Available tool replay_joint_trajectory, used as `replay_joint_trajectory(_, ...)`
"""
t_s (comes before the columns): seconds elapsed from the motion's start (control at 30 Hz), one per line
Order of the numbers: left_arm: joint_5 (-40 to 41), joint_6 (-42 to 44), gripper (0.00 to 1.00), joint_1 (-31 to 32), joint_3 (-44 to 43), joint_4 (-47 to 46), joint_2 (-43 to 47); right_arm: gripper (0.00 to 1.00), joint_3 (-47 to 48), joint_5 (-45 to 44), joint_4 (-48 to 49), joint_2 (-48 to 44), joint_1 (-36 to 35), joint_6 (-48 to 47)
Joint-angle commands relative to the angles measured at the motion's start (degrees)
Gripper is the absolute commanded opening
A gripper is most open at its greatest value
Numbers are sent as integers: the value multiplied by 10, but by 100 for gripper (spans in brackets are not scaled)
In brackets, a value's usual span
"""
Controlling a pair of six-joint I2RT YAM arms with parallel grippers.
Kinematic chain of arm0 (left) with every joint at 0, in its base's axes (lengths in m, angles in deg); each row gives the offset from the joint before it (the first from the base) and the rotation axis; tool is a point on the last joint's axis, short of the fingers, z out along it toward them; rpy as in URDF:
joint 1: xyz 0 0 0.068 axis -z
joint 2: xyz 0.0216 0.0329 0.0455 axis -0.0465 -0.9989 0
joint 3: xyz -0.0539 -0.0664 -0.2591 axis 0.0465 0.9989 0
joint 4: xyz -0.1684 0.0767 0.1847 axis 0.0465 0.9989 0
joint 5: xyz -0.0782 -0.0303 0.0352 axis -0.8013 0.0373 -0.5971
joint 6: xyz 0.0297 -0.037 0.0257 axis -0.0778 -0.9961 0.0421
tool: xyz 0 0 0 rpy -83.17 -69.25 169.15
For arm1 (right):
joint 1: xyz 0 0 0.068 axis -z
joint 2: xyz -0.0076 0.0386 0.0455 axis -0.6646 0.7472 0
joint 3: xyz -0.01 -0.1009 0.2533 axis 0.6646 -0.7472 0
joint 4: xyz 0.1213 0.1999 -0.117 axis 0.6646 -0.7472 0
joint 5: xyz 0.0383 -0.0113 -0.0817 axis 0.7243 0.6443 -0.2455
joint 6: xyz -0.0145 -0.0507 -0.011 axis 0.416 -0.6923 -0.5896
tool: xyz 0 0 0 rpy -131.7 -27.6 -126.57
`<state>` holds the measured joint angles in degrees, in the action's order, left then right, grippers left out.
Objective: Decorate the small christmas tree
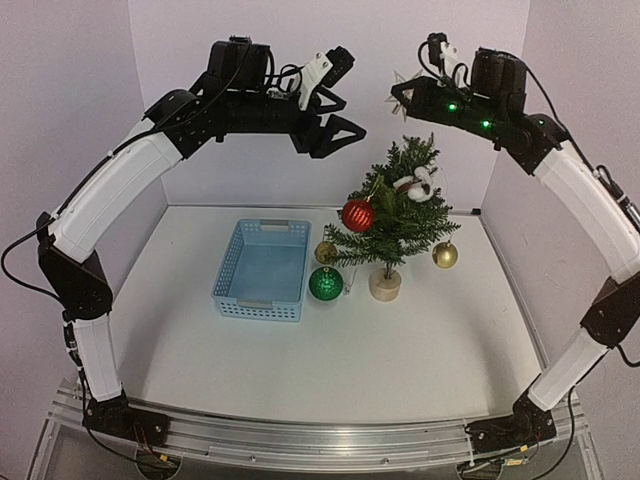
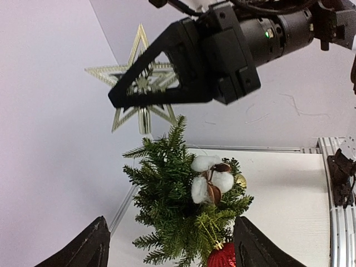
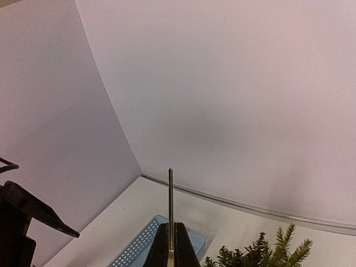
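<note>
Gold star [image 2: 139, 53], half hidden by right claw [image 2: 119, 99]

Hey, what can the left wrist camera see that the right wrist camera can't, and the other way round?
Only the left wrist view shows the gold star face-on, pinched in the right gripper just above the treetop. It also shows a cotton ornament and a red bauble.
Only the right wrist view shows the blue basket.
Both show the star, which is only a thin edge-on gold strip in the right wrist view, and the top of the small christmas tree.
</note>
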<state>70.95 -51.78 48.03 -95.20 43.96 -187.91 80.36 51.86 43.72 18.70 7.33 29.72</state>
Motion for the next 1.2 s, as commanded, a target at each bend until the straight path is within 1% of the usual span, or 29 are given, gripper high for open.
replay_joint_trajectory(0.0,-71,-9,74,-1,-21,9,-16,0,1,-12,-7,-43,-1,-92)
replay_joint_trajectory(0.07,-89,-16,72,-5,-15,1,-27,0,-1,-14,-8,-47,2,-126)
replay_joint_trajectory(0.17,-111,-61,70,-18,-15,-39,-55,0,-5,9,-11,-46,15,-179)
replay_joint_trajectory(0.23,-137,-99,68,-31,-36,-67,-88,0,-1,23,-17,-41,23,-209)
replay_joint_trajectory(0.3,-157,-134,67,-44,-79,-88,-131,0,3,22,-21,-35,30,-234)
replay_joint_trajectory(0.37,-175,-175,64,-58,-105,-128,-168,0,12,40,-18,-22,40,-238)
replay_joint_trajectory(0.43,-178,-191,61,-62,-117,-168,-193,0,27,71,0,1,45,-229)
replay_joint_trajectory(0.5,-179,-203,56,-62,-141,-195,-227,0,23,80,44,13,46,-217)
replay_joint_trajectory(0.57,-190,-213,55,-61,-168,-209,-251,0,-2,83,99,16,46,-212)
replay_joint_trajectory(0.63,-202,-217,54,-61,-173,-228,-265,0,-29,97,138,17,46,-213)
replay_joint_trajectory(0.8,-227,-216,52,-62,-175,-254,-275,0,-44,105,138,3,60,-237)
replay_joint_trajectory(0.87,-237,-227,52,-63,-171,-260,-275,0,-11,105,87,4,77,-224)
replay_joint_trajectory(0.9,-241,-232,52,-64,-170,-264,-276,0,22,90,29,14,78,-226)
replay_joint_trajectory(0.97,-244,-237,51,-66,-167,-271,-278,0,117,48,-90,46,79,-218)
replay_joint_trajectory(1.0,-245,-239,51,-67,-165,-275,-279,0,162,34,-137,63,78,-209)
replay_joint_trajectory(1.03,-246,-240,51,-68,-163,-277,-280,0,188,27,-182,72,77,-197)
replay_joint_trajectory(1.07,-248,-241,51,-68,-161,-278,-281,0,201,24,-201,74,78,-189)
replay_joint_trajectory(1.17,-251,-244,50,-68,-154,-280,-283,0,201,27,-237,56,75,-168)
